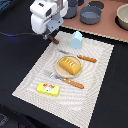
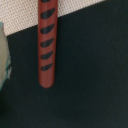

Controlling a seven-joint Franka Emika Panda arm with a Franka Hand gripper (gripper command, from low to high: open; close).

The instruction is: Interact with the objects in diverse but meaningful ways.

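Where woven mat (image 2: pixel 75 7) ends, a smooth cylindrical sausage (image 2: pixel 47 45) lies.

1 loaf (image 1: pixel 69 65), 1 carton (image 1: pixel 76 39), 1 block (image 1: pixel 48 88)

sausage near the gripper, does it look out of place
Yes. The sausage lies half off the placemat, one end on the mat edge and the rest on the dark table, while the bread sits on its plate.

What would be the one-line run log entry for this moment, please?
arm: above placemat's far corner | gripper: over sausage, jaw state unclear | bread loaf: on plate | yellow block, blue carton: untouched
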